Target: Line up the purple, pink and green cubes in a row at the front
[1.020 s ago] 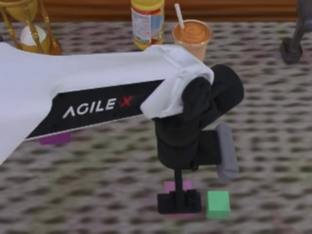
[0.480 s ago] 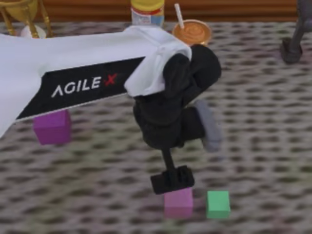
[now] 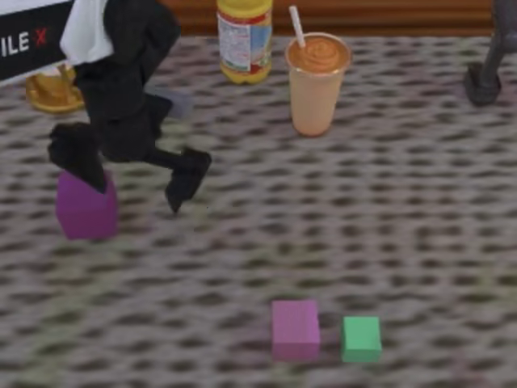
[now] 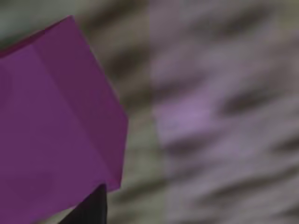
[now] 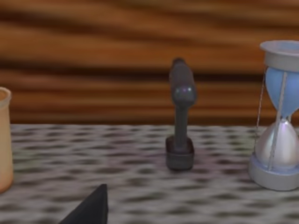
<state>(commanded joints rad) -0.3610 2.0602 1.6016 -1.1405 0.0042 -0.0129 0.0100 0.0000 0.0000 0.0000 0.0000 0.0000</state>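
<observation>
Now 3 cubes: 1 purple cube (image 3: 85, 208) under left jaws (image 3: 129, 174), spread; pink cube (image 3: 295, 328) near green cube (image 3: 360, 339) up front.

My table (image 3: 420, 210) carries a mottled grey-brown woven covering. Directly on it: the purple cube (image 3: 86, 208) at the left; the pink cube (image 3: 296, 329) and the green cube (image 3: 360, 339) side by side, slightly apart, at the front; a yellow-lidded jar (image 3: 244, 39) and an orange drink cup (image 3: 317, 82) at the back; a dark hammer-like tool (image 5: 180, 122) and an hourglass (image 5: 278, 116).
</observation>
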